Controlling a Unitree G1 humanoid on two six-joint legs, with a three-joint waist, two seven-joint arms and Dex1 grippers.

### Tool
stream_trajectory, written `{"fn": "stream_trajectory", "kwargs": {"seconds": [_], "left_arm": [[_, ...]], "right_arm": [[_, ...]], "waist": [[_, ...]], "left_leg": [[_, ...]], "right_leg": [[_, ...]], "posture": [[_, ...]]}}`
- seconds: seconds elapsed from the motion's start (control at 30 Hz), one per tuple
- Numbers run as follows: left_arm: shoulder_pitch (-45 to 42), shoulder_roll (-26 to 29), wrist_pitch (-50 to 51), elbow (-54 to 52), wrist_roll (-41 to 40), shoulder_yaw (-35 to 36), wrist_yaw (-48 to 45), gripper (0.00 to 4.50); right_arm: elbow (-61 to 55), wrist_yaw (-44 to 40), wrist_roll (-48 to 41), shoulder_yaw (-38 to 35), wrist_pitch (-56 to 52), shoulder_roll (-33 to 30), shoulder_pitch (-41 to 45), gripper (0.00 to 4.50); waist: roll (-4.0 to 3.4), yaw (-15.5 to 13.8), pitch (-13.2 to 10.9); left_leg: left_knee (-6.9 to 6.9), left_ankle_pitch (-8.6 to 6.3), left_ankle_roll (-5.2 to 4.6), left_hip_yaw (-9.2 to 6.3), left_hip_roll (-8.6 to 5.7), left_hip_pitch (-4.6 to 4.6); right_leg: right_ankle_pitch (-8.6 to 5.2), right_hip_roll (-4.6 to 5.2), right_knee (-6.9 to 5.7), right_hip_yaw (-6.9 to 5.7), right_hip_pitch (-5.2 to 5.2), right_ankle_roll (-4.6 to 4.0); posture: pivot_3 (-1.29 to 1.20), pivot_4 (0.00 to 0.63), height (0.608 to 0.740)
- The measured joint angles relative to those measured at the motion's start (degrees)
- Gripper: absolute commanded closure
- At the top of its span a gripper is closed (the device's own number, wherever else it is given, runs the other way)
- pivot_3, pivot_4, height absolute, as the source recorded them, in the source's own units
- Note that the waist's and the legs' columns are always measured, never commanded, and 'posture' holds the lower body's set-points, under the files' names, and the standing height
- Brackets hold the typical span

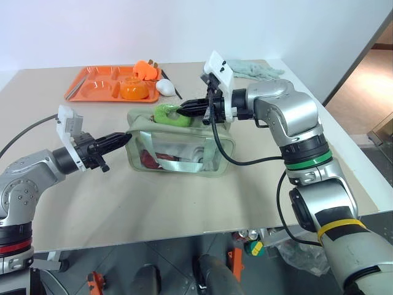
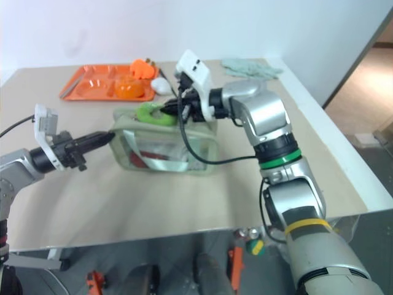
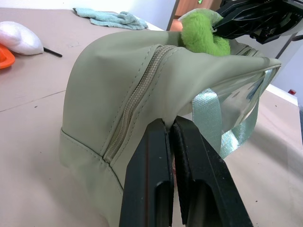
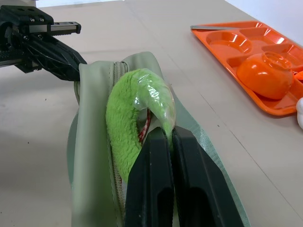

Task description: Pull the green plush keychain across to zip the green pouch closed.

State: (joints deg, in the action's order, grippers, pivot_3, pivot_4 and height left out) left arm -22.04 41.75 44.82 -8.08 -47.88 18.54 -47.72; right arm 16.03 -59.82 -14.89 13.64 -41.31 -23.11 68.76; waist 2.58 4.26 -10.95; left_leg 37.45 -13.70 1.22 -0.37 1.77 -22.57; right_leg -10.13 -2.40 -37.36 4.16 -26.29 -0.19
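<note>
The green pouch (image 1: 178, 147) stands on the table with its clear side panel toward me and its zip (image 3: 137, 97) running along the top. On its top, near the middle, lies the green plush keychain (image 1: 171, 115), a lime fuzzy ring. My right gripper (image 1: 182, 110) reaches in from the right and is shut on the keychain (image 4: 128, 123). My left gripper (image 1: 124, 139) is shut on the pouch's left end (image 3: 156, 85), pinching the fabric there.
An orange tray (image 1: 92, 86) with an orange bowl (image 1: 134, 90) sits at the back left, a white object (image 1: 165, 86) beside it. A pale mint cloth (image 1: 258, 69) lies at the back right. The table's right edge runs close to my right arm.
</note>
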Motion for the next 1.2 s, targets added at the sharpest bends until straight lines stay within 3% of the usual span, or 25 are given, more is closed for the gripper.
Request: {"fn": "stream_trajectory", "kwargs": {"seconds": [0.37,0.7,1.03,1.2], "left_arm": [[-0.06,-0.34,-0.33,0.03,0.12,-0.09,-0.01,4.5],[-0.23,-1.05,-1.62,0.31,0.44,-0.61,-0.1,4.5],[-0.58,-1.89,-2.27,0.82,0.73,-0.97,-0.32,4.5],[-0.82,-1.71,-2.17,0.88,1.14,-1.25,-0.48,4.5]], "right_arm": [[0.77,-0.22,0.57,-0.12,-0.1,-1.53,0.48,4.48],[5.85,-3.34,2.04,-2.38,1.37,-13.42,3.55,4.48],[2.62,-4.8,13.56,-0.23,23.43,-27.33,-4.96,4.48],[-2.95,-7.73,14.8,-0.28,26.81,-31.27,-8.52,4.48]], "waist": [[0.0,-0.02,0.0],[0.0,-0.22,0.0],[0.0,-0.48,-0.01],[-0.01,-0.48,-0.01]], "left_leg": [[0.0,0.0,0.0,0.0,-0.02,-0.01],[-0.01,0.0,0.0,0.03,-0.07,-0.02],[-0.01,0.0,0.0,0.11,-0.14,-0.01],[0.0,0.0,0.0,0.12,-0.13,0.06]], "right_leg": [[0.0,0.02,0.0,0.0,0.0,0.0],[-0.01,0.05,0.05,0.02,0.01,0.01],[-0.02,0.13,0.1,0.07,0.03,0.09],[0.0,0.13,0.08,0.08,0.06,0.11]], "posture": [[0.0,0.15,0.74],[0.0,0.15,0.74],[0.0,0.15,0.74],[0.0,0.15,0.74]]}}
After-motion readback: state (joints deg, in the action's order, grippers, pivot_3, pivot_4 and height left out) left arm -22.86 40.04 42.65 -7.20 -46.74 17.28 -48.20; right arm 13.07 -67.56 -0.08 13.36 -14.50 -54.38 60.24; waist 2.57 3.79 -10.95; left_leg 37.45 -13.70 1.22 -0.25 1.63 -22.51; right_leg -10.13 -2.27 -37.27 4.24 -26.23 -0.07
